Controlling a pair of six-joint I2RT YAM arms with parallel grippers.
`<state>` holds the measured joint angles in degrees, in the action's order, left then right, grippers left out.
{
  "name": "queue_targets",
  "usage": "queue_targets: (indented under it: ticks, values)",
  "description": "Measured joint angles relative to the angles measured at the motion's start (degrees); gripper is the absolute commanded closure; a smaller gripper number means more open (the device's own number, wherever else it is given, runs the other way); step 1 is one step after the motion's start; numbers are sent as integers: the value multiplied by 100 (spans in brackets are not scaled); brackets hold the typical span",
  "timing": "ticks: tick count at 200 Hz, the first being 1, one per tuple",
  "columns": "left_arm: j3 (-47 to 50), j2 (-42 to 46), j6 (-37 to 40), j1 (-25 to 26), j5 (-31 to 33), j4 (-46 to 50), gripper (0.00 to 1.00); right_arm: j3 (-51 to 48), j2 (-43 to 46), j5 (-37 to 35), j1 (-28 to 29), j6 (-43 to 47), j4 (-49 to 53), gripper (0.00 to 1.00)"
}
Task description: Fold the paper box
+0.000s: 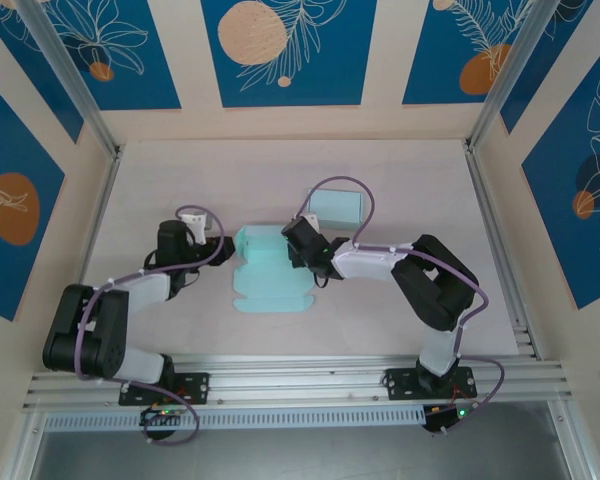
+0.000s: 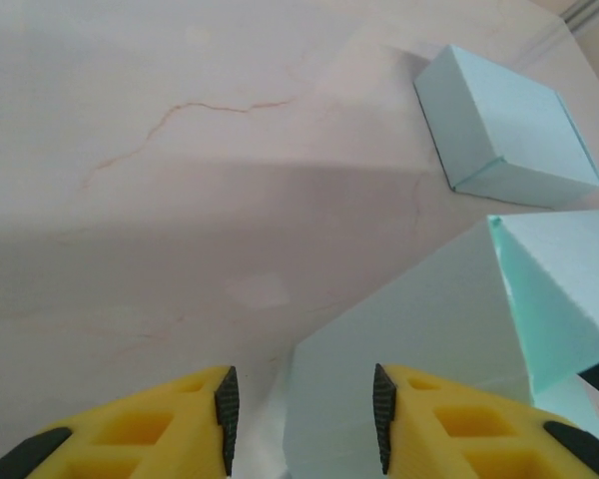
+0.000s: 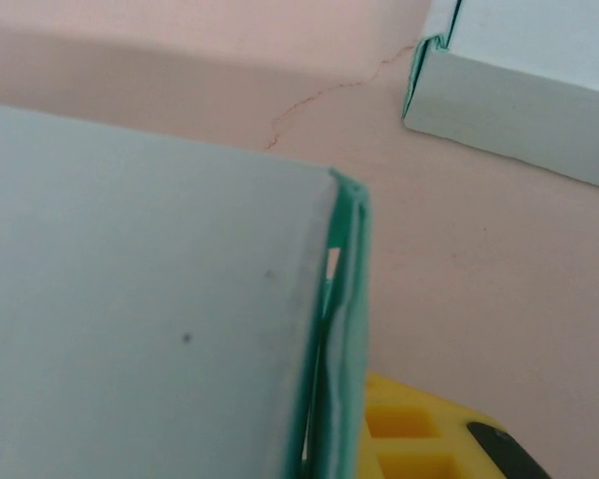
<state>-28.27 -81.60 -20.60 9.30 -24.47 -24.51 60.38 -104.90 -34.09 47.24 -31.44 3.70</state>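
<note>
- Paper box [image 1: 265,272] lies half-formed in the middle of the table [image 1: 400,180]. It looks light, of thin card that is stiff only along creases and easily crushed, so it is best taken by a raised wall.
- Right tool [image 1: 305,248] is partly open at its doubled right wall; left tool [image 2: 301,404] stands released beside the left wall.
- Smooth pale surface, with a finished box [image 1: 337,207] just behind.

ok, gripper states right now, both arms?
Left gripper: jaws open, paper box edge between them, not clamped.
Right gripper: looks partly open at the paper box's side wall.
</note>
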Motion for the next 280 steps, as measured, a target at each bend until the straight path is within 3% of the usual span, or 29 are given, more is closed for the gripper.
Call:
queue_targets:
  ticks: [42,111,232,280]
  values:
    - [35,28,-2,365,-26,-22,57,0,-2,-2,-2,0,7,81]
    - [435,831,20,857,457,407,55,0,-2,0,-15,59,22,81]
    - [385,863,339,1012,505,960,47,0,-2,0,-15,68,20,81]
    - [-83,348,678,1023,549,894,44,0,-2,4,-15,109,13,81]
